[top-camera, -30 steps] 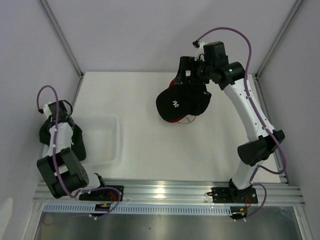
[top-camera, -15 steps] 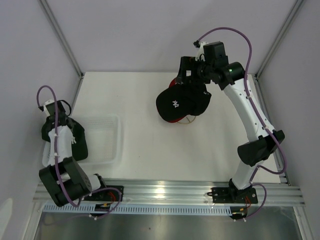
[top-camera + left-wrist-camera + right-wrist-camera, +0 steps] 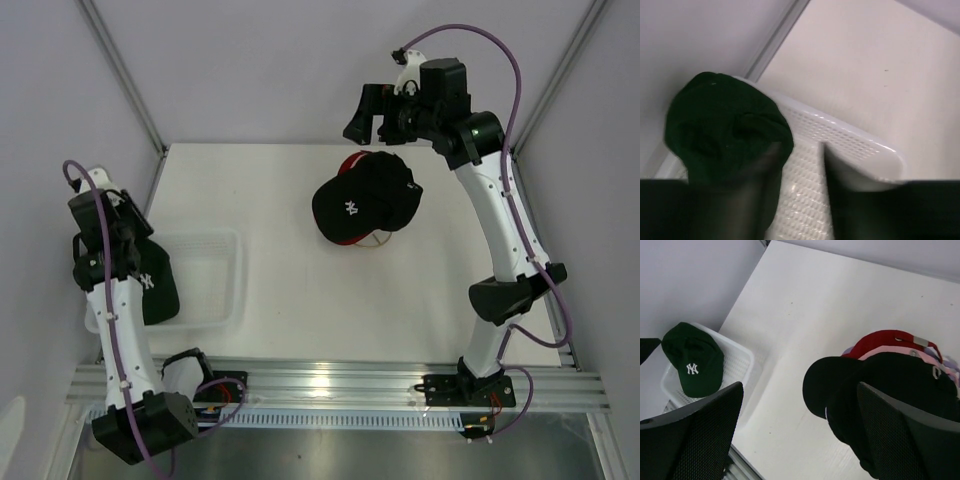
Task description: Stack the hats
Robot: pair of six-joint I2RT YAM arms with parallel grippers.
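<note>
Over the white tray, left gripper is spread, with mesh showing between the fingers. Dark green cap sits at the tray's left end. Right gripper is wide open, clear of the stack; black cap is on top.

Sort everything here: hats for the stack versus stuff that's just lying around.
For the job: black cap, red cap, pink cap, lavender cap, dark green cap.
Just there: white tray, thin wire stand.
</note>
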